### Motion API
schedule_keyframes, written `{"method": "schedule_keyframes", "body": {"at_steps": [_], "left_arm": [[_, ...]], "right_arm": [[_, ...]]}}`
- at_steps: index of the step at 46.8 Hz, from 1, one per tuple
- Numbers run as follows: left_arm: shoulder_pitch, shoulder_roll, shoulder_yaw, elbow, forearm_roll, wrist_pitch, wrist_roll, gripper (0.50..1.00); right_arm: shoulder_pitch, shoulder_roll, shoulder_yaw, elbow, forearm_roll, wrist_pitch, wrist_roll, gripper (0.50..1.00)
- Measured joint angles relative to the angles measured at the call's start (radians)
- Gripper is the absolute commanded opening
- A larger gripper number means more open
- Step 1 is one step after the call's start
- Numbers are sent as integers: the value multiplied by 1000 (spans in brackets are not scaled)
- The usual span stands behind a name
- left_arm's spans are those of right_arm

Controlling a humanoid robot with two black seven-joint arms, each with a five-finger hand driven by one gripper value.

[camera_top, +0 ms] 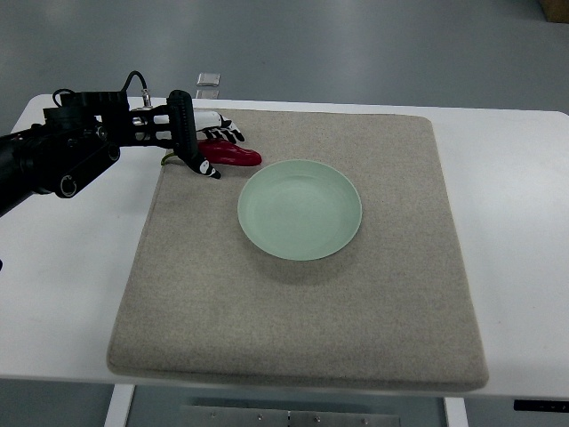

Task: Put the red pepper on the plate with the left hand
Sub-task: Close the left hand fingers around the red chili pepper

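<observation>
- Red pepper point(233, 154): glossy, long, lying flat, upper left of centre, just beside the plate's upper-left rim.
- Plate point(300, 210): pale green, round, upright, mid-frame.

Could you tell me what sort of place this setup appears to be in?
Probably a robotics lab or test bench, not a kitchen: a white table on a plain grey floor, carrying only a beige mat, a green plate and a red pepper at the robot's left hand.
</observation>
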Motion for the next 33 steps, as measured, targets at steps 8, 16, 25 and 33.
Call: {"method": "schedule_keyframes", "body": {"at_steps": [8, 16, 25, 33], "left_arm": [[0, 0, -1, 0, 1, 4, 0, 664], [1, 0, -1, 0, 1, 5, 1, 572], [1, 0, 0, 0, -1, 22, 2, 551], [1, 0, -1, 0, -5, 25, 3, 551]], "right_arm": [[0, 0, 0, 0, 0, 0, 0, 928], [-1, 0, 0, 0, 0, 0, 0, 928], [0, 0, 0, 0, 0, 0, 0, 928], [0, 0, 0, 0, 0, 0, 0, 928]]}}
